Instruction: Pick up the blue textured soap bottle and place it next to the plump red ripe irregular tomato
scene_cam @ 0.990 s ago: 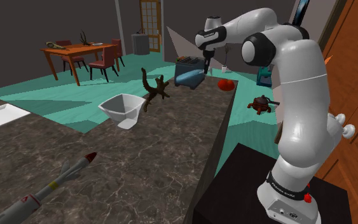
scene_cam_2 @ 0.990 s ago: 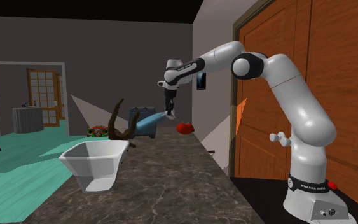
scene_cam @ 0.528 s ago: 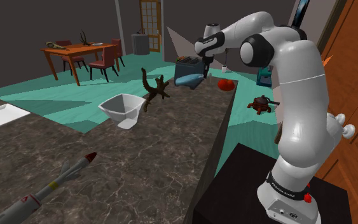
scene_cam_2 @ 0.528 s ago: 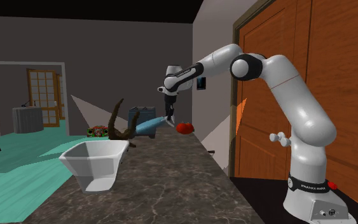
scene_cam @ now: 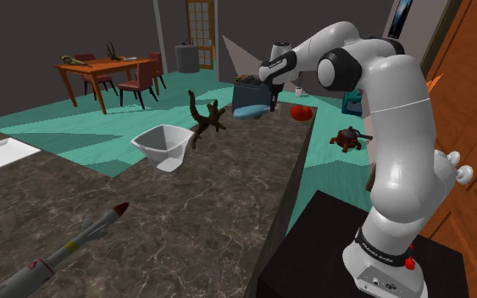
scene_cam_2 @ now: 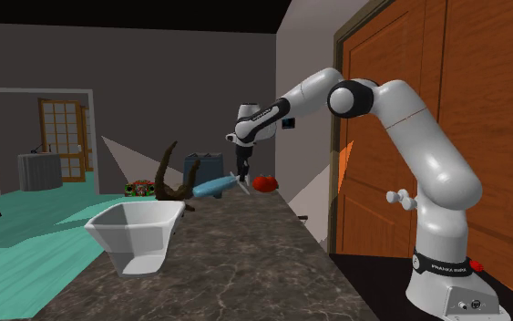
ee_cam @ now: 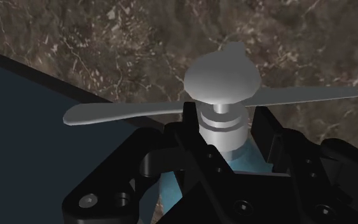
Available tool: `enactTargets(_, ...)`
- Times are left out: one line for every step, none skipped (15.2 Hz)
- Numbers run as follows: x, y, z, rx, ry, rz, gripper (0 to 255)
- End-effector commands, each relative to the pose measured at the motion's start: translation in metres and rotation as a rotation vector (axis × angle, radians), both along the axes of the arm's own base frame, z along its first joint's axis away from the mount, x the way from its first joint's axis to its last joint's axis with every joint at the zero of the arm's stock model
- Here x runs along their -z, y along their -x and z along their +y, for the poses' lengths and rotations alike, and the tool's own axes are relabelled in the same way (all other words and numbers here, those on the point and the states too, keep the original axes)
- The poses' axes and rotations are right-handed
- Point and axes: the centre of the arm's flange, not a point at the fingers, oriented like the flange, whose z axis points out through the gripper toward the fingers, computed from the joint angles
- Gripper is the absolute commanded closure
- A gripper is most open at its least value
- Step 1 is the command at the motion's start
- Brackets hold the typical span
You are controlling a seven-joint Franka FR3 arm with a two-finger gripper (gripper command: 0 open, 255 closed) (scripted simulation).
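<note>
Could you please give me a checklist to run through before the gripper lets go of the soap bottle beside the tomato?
1. Grip: the gripper has its fingers clasped on the blue soap bottle at the neck, under the grey pump head: ok.
2. Bottle upright: it hangs strongly tilted, nearly flat: not ok.
3. Bottle resting on the marbled counter: cannot tell.
4. Close to the red tomato without touching it: ok.
5. Clear of the dark blue box behind it: cannot tell.
</note>
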Motion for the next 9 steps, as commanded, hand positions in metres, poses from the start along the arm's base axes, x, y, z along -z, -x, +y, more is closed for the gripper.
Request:
enactTargets(0.011,0.001,0.0,0.001,0.001,-0.001,255)
enactTargets(0.016,0.001,0.0,0.001,0.001,-0.001,255)
enactTargets(0.022,0.001,0.0,0.001,0.001,-0.001,255)
enactTargets(0.027,0.001,0.0,0.001,0.001,-0.001,255)
enactTargets(0.032,0.001,0.0,0.001,0.001,-0.001,255)
enactTargets(0.037,0.001,0.0,0.001,0.001,-0.001,255)
enactTargets(0.043,0.001,0.0,0.001,0.001,-0.001,255)
enactTargets(0.052,0.001,0.0,0.001,0.001,-0.001,255)
enactTargets(0.052,0.001,0.0,0.001,0.001,-0.001,255)
